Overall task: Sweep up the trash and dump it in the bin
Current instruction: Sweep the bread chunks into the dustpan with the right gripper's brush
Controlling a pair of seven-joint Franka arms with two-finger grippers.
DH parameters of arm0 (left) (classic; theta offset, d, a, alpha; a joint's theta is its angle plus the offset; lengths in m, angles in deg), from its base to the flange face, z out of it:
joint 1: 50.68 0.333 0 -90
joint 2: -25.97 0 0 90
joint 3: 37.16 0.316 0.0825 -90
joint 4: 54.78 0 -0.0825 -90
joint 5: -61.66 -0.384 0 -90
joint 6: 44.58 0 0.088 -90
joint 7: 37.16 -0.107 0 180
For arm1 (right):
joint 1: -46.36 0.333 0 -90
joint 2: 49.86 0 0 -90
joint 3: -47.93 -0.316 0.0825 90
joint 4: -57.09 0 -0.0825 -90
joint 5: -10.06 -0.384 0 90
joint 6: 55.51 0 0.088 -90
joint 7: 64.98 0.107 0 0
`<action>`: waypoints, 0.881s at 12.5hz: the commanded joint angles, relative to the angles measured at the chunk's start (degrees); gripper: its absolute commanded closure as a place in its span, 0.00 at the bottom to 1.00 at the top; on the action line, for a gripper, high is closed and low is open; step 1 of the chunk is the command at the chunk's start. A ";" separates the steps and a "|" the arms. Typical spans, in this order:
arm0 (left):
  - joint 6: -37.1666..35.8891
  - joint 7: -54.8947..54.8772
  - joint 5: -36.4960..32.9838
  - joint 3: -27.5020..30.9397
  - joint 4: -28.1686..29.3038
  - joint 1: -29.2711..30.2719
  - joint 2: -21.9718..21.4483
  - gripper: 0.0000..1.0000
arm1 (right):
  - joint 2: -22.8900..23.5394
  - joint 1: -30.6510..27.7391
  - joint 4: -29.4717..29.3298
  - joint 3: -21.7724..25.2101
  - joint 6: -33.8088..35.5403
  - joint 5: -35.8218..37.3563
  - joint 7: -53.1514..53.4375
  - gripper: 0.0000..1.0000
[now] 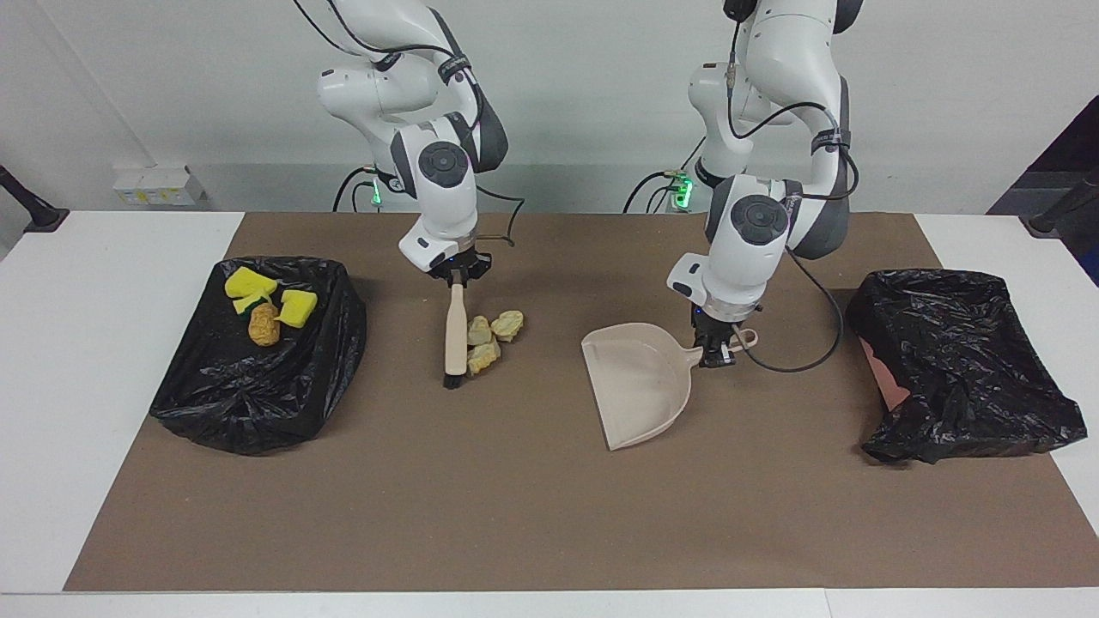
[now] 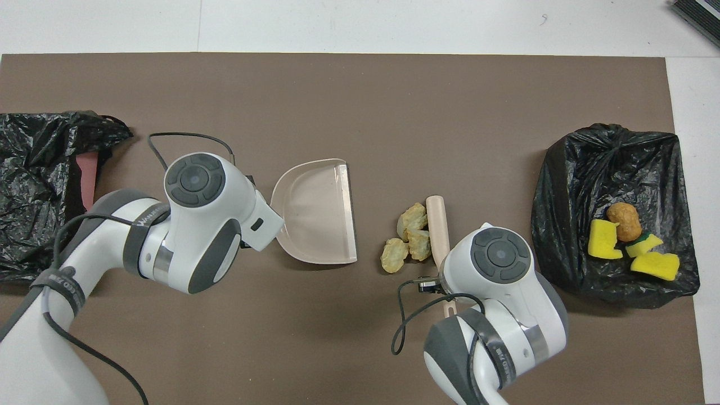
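Observation:
Three pale lumps of trash (image 1: 494, 336) (image 2: 407, 236) lie bunched on the brown mat, against the beige brush (image 1: 456, 330) (image 2: 437, 225). My right gripper (image 1: 458, 279) is shut on the top of the brush handle, black bristles (image 1: 450, 379) down on the mat. My left gripper (image 1: 715, 354) is shut on the handle of the beige dustpan (image 1: 640, 390) (image 2: 318, 211), whose open mouth faces the lumps across a short gap. Three yellow sponge chunks (image 1: 258, 292) (image 2: 630, 247) and an orange-brown lump (image 1: 264, 324) (image 2: 623, 220) rest on a black-bagged bin (image 1: 258, 386) (image 2: 613, 163) at the right arm's end.
A second black bag (image 1: 962, 360) (image 2: 39, 185) with a pink edge showing lies at the left arm's end of the mat. A cable (image 1: 807, 343) hangs from the left wrist beside the dustpan. White table (image 1: 86, 386) surrounds the mat.

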 commanded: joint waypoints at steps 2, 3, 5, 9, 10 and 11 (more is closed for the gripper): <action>2.25 -0.63 -1.14 0.84 5.68 -3.50 -3.84 1.00 | 1.89 3.03 -1.31 -0.30 -1.60 -3.42 1.53 1.00; 1.90 -0.54 -2.10 0.84 6.02 -3.94 -4.19 1.00 | 2.33 3.99 -2.10 -0.30 -2.13 -5.96 1.45 1.00; 1.45 0.42 -4.30 0.84 6.90 -3.94 -4.80 1.00 | 3.91 4.09 -4.72 -0.38 -2.22 -9.39 0.49 1.00; 1.10 5.05 -7.12 0.84 12.97 -3.33 -8.59 1.00 | 7.69 6.37 -12.20 -0.74 -2.83 -19.95 -4.97 1.00; 1.19 6.21 -7.21 0.84 12.54 -3.41 -8.32 1.00 | 8.56 7.25 -13.95 -0.82 -3.10 -21.09 -4.62 1.00; 1.28 6.23 -7.38 0.84 12.53 -3.42 -8.32 1.00 | 9.09 8.30 -15.45 -0.74 -3.10 -22.75 -4.18 1.00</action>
